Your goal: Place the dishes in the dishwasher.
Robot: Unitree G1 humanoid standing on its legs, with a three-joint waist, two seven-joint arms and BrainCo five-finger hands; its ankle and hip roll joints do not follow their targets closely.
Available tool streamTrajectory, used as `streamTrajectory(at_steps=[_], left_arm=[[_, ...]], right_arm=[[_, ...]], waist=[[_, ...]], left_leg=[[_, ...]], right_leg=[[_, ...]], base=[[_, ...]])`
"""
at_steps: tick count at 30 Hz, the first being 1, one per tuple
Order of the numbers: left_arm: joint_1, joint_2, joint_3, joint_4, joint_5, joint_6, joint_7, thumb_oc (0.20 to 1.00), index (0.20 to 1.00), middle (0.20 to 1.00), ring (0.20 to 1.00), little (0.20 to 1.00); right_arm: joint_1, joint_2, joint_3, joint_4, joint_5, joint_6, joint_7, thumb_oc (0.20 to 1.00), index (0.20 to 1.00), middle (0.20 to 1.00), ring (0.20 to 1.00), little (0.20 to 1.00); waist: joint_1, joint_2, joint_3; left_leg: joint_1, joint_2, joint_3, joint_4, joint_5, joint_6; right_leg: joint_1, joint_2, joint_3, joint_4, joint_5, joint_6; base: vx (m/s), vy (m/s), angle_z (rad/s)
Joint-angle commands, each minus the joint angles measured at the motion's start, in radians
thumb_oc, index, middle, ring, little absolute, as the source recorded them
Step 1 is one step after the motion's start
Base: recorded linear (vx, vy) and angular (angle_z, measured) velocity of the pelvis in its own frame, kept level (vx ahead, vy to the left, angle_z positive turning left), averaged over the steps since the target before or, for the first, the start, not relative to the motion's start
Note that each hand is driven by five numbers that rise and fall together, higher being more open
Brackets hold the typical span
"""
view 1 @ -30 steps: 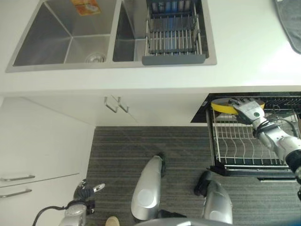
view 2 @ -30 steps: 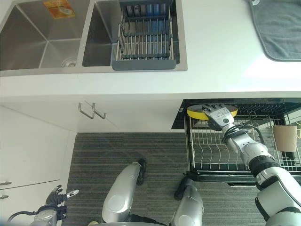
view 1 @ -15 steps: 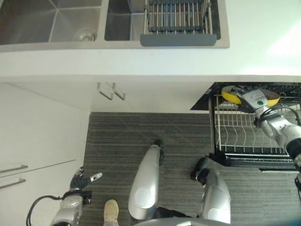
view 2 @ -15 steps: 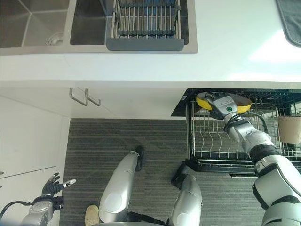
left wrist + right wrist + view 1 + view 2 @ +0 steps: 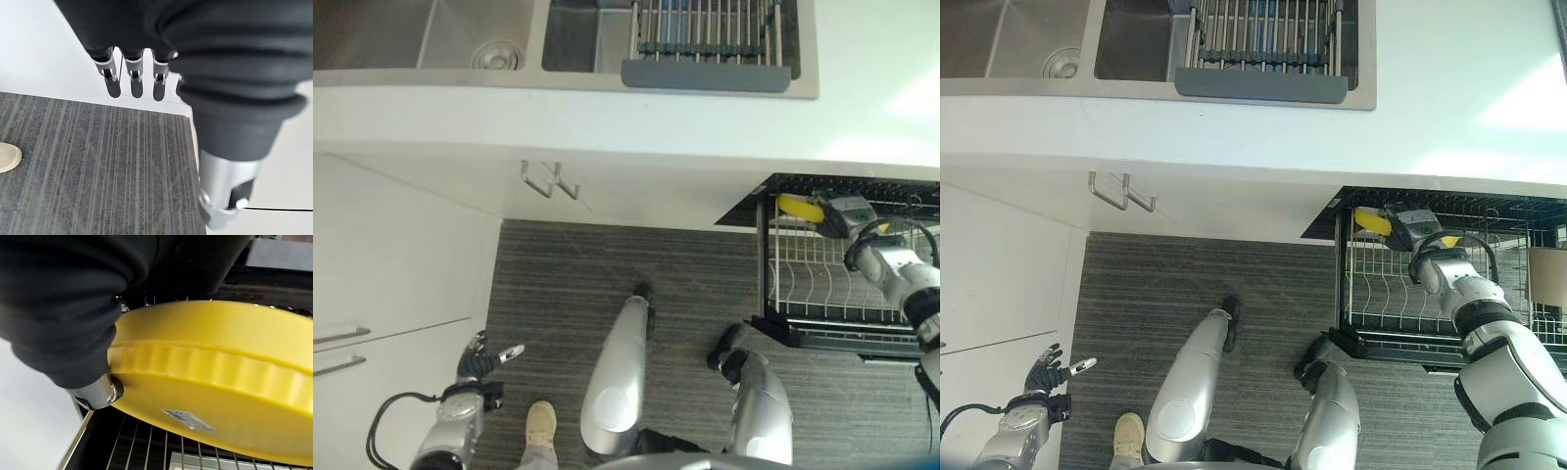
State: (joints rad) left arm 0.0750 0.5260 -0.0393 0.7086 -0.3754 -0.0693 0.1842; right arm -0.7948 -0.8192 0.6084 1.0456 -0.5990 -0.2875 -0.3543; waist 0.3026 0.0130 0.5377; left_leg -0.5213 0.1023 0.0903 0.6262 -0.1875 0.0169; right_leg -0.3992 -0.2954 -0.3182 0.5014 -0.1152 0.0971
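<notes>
Step in hand: loading. Right hand (image 5: pixel 1418 231) is clamped on the yellow plate (image 5: pixel 215 377), held over the back-left of the pulled-out dishwasher rack (image 5: pixel 822 294), under the desk (image 5: pixel 607 137) edge. Next: lay plate down face-up on rack, let go. Left hand (image 5: pixel 132 73) idle, fingers straight, nr floor.

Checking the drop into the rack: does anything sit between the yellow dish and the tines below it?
Nothing visible does. The right hand holds the yellow dish over bare tines of the dishwasher rack.
</notes>
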Motion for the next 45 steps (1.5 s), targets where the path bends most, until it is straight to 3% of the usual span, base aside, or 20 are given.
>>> streamTrajectory(at_steps=[1,3,4,5,13,27,29,33,35,39,42,45], left_arm=[[0.030,0.046,-0.022,-0.003,-0.035,-0.004,0.019,1.000,1.000,1.000,1.000,1.000],[0.022,0.044,-0.031,-0.011,-0.034,-0.002,0.015,1.000,1.000,1.000,1.000,1.000],[0.020,0.043,-0.032,-0.016,-0.034,0.002,0.015,1.000,1.000,1.000,1.000,1.000],[0.020,0.043,-0.032,-0.021,-0.035,0.006,0.016,1.000,1.000,1.000,1.000,1.000],[0.008,0.052,-0.032,-0.047,-0.022,0.033,0.016,1.000,1.000,1.000,1.000,1.000],[0.032,0.049,0.003,-0.052,-0.035,0.041,0.028,1.000,1.000,1.000,1.000,1.000],[0.069,0.016,0.017,-0.061,-0.043,0.035,0.044,1.000,1.000,1.000,1.000,1.000],[0.104,-0.022,0.048,-0.058,-0.038,0.013,0.052,1.000,1.000,1.000,1.000,1.000],[0.127,-0.057,0.059,-0.061,-0.031,0.004,0.068,1.000,1.000,1.000,1.000,1.000],[0.137,-0.078,0.069,-0.054,-0.025,-0.006,0.072,1.000,1.000,1.000,1.000,1.000],[0.131,-0.103,0.056,-0.028,-0.019,-0.026,0.081,1.000,1.000,1.000,1.000,1.000],[0.123,-0.143,0.033,0.004,0.004,-0.046,0.111,1.000,1.000,1.000,1.000,1.000]], right_arm=[[-0.008,0.017,-0.015,0.070,0.075,0.069,0.135,0.200,0.200,0.200,0.200,0.200],[-0.018,0.049,-0.022,0.096,0.123,0.103,0.223,0.225,0.225,0.225,0.225,0.225],[-0.018,0.055,-0.026,0.099,0.132,0.113,0.237,0.523,0.523,0.523,0.523,0.523],[-0.017,0.059,-0.029,0.101,0.137,0.121,0.245,1.000,1.000,1.000,1.000,1.000],[-0.013,0.081,-0.052,0.116,0.143,0.155,0.315,1.000,1.000,1.000,1.000,1.000],[0.074,0.079,-0.214,-0.030,0.571,0.211,0.281,1.000,1.000,1.000,1.000,1.000],[0.158,0.091,-0.351,-0.260,0.833,0.254,0.259,1.000,1.000,1.000,1.000,1.000],[0.315,0.131,-0.468,-0.495,0.889,0.223,0.216,1.000,1.000,1.000,1.000,1.000],[0.411,0.158,-0.533,-0.687,0.862,0.246,0.223,1.000,1.000,1.000,1.000,1.000],[0.476,0.213,-0.581,-0.814,1.013,0.267,0.245,1.000,1.000,1.000,1.000,1.000],[0.508,0.269,-0.582,-0.869,1.062,0.320,0.306,1.000,1.000,1.000,1.000,1.000],[0.589,0.317,-0.588,-0.957,1.075,0.340,0.337,1.000,1.000,1.000,1.000,1.000]], waist=[[0.030,0.018,-0.030],[0.034,0.025,-0.025],[0.034,0.027,-0.024],[0.034,0.028,-0.024],[0.034,0.026,-0.024],[-0.002,-0.003,-0.029],[-0.032,-0.011,-0.030],[-0.072,-0.035,-0.033],[-0.103,-0.054,-0.038],[-0.127,-0.082,-0.053],[-0.142,-0.097,-0.067],[-0.174,-0.135,-0.108]], left_leg=[[0.009,-0.008,-0.162,-0.129,0.083,-0.024],[0.007,-0.014,-0.161,-0.130,0.083,-0.021],[0.007,-0.015,-0.160,-0.130,0.083,-0.021],[0.008,-0.016,-0.160,-0.130,0.083,-0.021],[0.008,-0.019,-0.155,-0.123,0.078,-0.015],[0.029,0.002,-0.141,-0.134,0.078,-0.016],[0.050,0.013,-0.131,-0.148,0.079,-0.020],[0.063,0.024,-0.110,-0.183,0.114,-0.015],[0.087,0.039,-0.088,-0.208,0.122,-0.020],[0.120,0.057,-0.058,-0.252,0.136,-0.032],[0.162,0.069,-0.029,-0.302,0.153,-0.043],[0.247,0.076,0.031,-0.389,0.170,-0.060]], right_leg=[[0.007,-0.038,0.003,0.028,0.005,0.020],[0.002,-0.041,0.001,0.033,0.003,0.017],[0.002,-0.042,0.000,0.033,0.004,0.016],[0.002,-0.042,0.000,0.032,0.004,0.016],[0.000,-0.042,0.000,0.037,0.006,0.015],[0.021,-0.018,0.015,0.005,0.018,0.008],[0.033,-0.007,0.027,-0.009,0.020,0.003],[0.042,0.013,0.029,-0.056,0.055,-0.007],[0.057,0.032,0.039,-0.088,0.066,-0.006],[0.089,0.058,0.045,-0.154,0.088,-0.003],[0.130,0.079,0.040,-0.219,0.106,-0.002],[0.210,0.110,0.044,-0.347,0.154,0.012]], base=[[-0.04,0.009,0.02],[-0.04,0.027,0.04],[-0.03,0.028,0.05],[-0.02,0.017,0.05],[0.00,0.005,0.01],[0.00,0.008,0.00],[0.04,0.109,-0.08],[-0.02,0.072,-0.16],[0.03,0.072,-0.20],[0.01,0.024,-0.21],[0.01,0.047,-0.23],[0.02,0.093,-0.14]])
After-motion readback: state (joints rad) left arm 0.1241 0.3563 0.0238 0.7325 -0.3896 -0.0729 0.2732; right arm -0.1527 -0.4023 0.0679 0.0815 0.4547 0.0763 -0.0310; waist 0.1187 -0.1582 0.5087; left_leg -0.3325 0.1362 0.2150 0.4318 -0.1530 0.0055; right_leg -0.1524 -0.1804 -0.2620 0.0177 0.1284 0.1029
